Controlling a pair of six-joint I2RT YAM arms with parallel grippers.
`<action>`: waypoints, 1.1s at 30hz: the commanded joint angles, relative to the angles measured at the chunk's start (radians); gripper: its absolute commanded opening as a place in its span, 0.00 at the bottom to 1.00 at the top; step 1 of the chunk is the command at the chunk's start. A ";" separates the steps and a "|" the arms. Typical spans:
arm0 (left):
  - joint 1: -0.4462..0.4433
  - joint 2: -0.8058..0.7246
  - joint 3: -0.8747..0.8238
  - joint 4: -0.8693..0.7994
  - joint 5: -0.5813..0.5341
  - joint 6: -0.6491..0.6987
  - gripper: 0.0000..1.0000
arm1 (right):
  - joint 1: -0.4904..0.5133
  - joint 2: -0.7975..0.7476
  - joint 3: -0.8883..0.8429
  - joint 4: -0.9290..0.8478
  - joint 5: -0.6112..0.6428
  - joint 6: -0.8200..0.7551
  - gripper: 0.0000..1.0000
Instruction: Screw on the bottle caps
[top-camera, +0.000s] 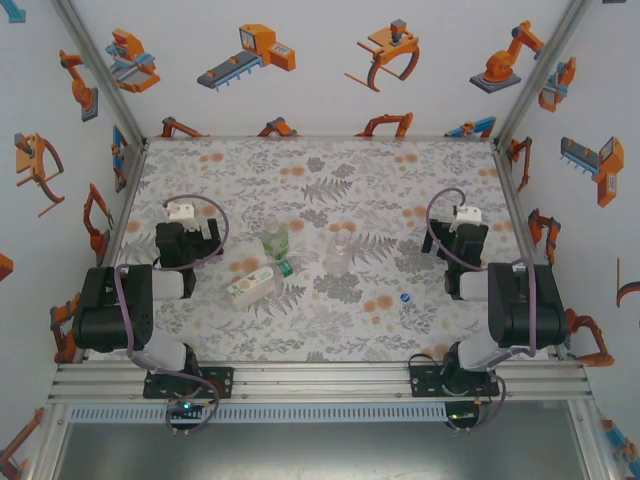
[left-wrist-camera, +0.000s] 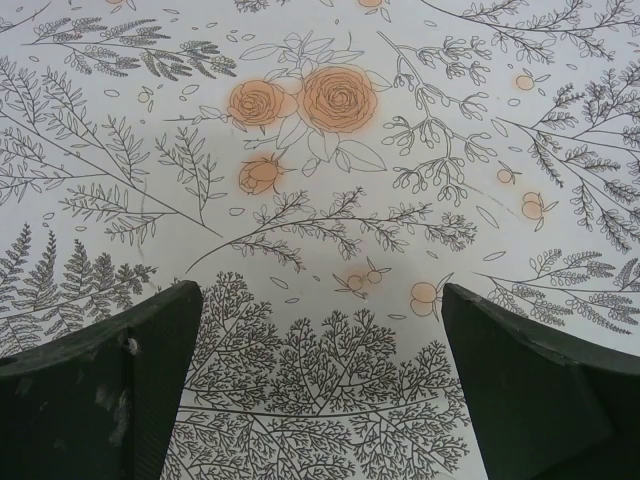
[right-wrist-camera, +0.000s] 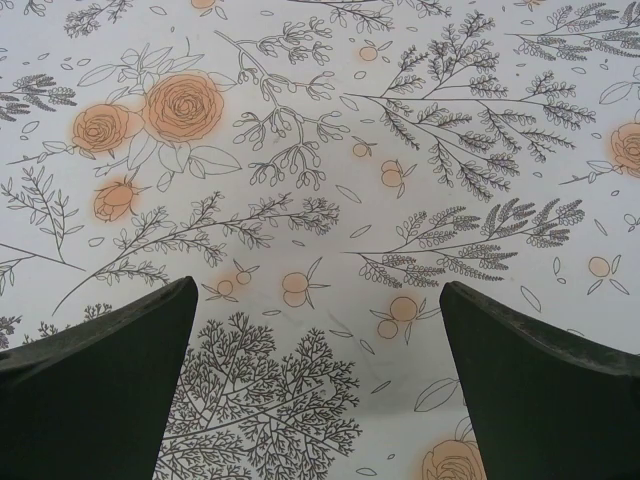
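Three bottles stand or lie mid-table in the top view: a translucent green bottle (top-camera: 276, 241) upright, a clear bottle (top-camera: 340, 249) upright to its right, and a whitish bottle with a green-and-white label (top-camera: 250, 285) lying on its side. A small green cap (top-camera: 286, 268) rests between the green and labelled bottles. Alone toward the right lies a blue cap (top-camera: 405, 297). My left gripper (top-camera: 186, 240) (left-wrist-camera: 320, 300) hovers left of the bottles, open over bare cloth. On the right side my right gripper (top-camera: 465, 238) (right-wrist-camera: 318, 295) is open too, holding nothing.
A floral-printed cloth (top-camera: 330, 180) covers the table, with white walls bearing robot pictures on three sides. An aluminium rail (top-camera: 320, 375) runs along the near edge by the arm bases. Open cloth lies behind the bottles.
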 joint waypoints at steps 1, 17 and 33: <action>-0.005 -0.002 0.021 0.000 -0.005 -0.007 0.97 | 0.001 -0.010 0.022 0.006 -0.003 -0.009 0.99; -0.030 -0.001 0.012 0.017 -0.060 0.003 0.97 | 0.003 -0.009 0.022 0.005 -0.003 -0.008 0.99; -0.001 0.001 0.022 -0.002 -0.017 -0.017 0.97 | 0.001 -0.010 0.021 0.006 -0.003 -0.009 0.99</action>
